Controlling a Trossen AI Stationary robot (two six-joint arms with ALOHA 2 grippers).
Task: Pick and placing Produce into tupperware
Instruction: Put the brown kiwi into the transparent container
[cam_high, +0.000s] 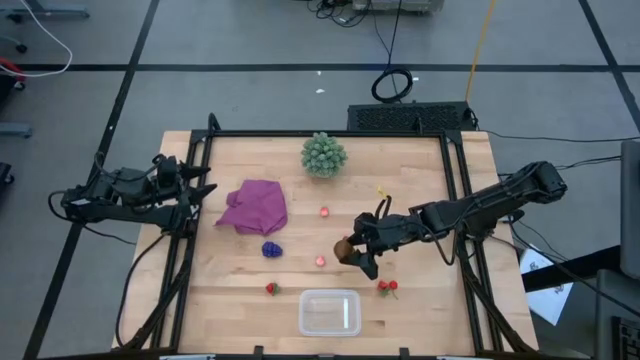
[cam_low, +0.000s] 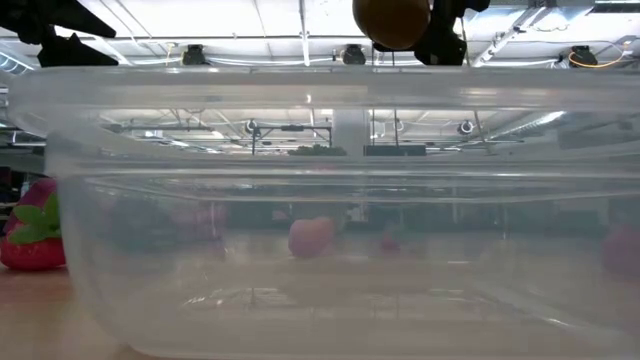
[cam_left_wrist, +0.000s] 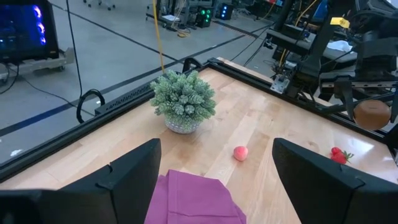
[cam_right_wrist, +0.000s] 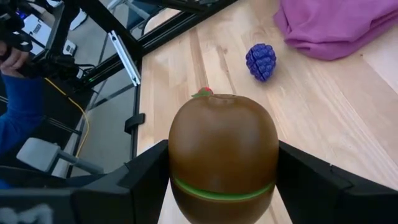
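Between the right gripper's (cam_high: 352, 252) two dark fingers (cam_right_wrist: 146, 180) sits the brown kiwi (cam_right_wrist: 222, 157), pinched on both flanks with a thin green band showing round its lower half. In the high view this gripper hangs over the table a little right of centre, the kiwi at its tip, and the right arm (cam_high: 490, 202) runs back from it toward three o'clock, past the table's right rail. In the low view the kiwi shows above the rim of the tub, off the wood.

Around it, on the wooden table (cam_high: 420, 300): a pink berry (cam_high: 320, 261) lies just beside the kiwi at nine o'clock; a red strawberry pair (cam_high: 387, 287) lies near at five o'clock; another pink berry (cam_high: 324, 211) lies toward eleven o'clock. The clear tupperware (cam_high: 329, 311) stands at the near edge, at about seven o'clock from the gripper, well apart from it; nothing can be made out inside it. A single red strawberry (cam_high: 271, 288) lies just left of the tub, and the purple grape cluster (cam_high: 271, 249) lies straight beyond that strawberry, just below the magenta cloth (cam_high: 254, 207). A pale green bushy ball (cam_high: 324, 155) stands at the table's twelve o'clock edge.

At nine o'clock, over the left rail, the left gripper (cam_high: 200, 190) waits with its fingers (cam_left_wrist: 134, 174) spread wide and holding nothing, pointing toward the cloth.
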